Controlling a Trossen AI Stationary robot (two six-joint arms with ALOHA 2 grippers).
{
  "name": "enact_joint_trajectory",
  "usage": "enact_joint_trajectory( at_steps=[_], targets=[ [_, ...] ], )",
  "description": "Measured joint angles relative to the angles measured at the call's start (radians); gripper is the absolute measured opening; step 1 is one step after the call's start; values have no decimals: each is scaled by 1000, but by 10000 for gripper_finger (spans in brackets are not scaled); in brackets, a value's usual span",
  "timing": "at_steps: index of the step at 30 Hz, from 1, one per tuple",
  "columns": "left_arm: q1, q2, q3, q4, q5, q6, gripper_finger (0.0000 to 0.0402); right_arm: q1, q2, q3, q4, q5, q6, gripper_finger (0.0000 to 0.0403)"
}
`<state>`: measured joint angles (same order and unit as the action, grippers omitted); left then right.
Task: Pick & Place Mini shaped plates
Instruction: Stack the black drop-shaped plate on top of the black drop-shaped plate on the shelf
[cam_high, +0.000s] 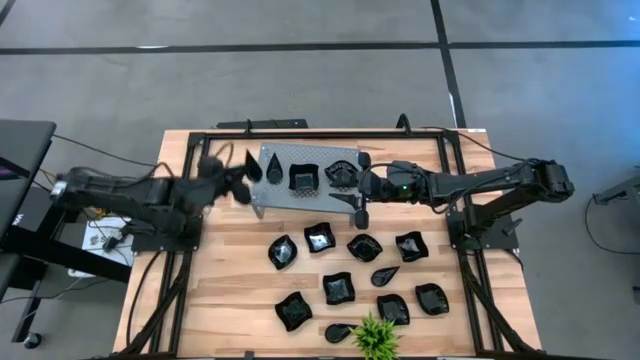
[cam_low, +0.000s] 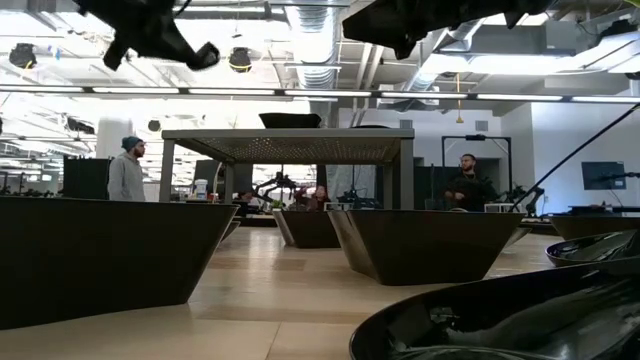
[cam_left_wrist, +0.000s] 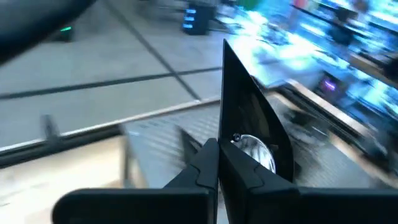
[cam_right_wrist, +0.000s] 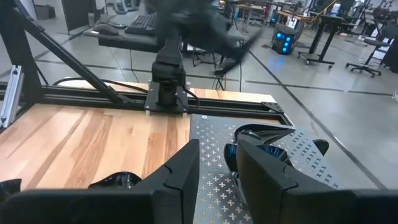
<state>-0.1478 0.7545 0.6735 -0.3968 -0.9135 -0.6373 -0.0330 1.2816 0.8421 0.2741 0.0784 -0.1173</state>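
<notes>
The left end effector, clamped on a leaf-shaped mini plate, hangs just off the stand's left edge; the right end effector, narrowly parted, hovers over the stand's right end.

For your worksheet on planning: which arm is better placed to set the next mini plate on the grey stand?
Probably the left: its claw is shut on a black plate beside the stand. The right claw hovers there open, holding nothing.

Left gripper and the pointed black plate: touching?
Touching. The left wrist view shows the left gripper with fingers closed on the pointed black plate, its rim pinched between them.
</notes>
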Motion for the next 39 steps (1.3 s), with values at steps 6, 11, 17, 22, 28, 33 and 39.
enact_joint_trajectory(
  at_steps=[6, 11, 17, 22, 28, 33, 39],
  targets=[
    [240, 83, 0, 49, 294, 59, 7, 0, 0, 0, 0, 0, 22, 102],
    [306, 204, 0, 110, 444, 133, 6, 0, 0, 0, -8, 0, 31, 102],
    [327, 237, 0, 111, 447, 132, 8, 0, 0, 0, -13, 0, 48, 102],
    [330, 237, 0, 115, 448, 133, 9, 0, 0, 0, -13, 0, 52, 102],
    [371, 237, 0, 121, 445, 140, 9, 0, 0, 0, -13, 0, 93, 102],
    [383, 254, 0, 130, 443, 140, 10, 0, 0, 0, -13, 0, 93, 102],
    [377, 321, 0, 135, 444, 157, 9, 0, 0, 0, -13, 0, 93, 102]
  ],
)
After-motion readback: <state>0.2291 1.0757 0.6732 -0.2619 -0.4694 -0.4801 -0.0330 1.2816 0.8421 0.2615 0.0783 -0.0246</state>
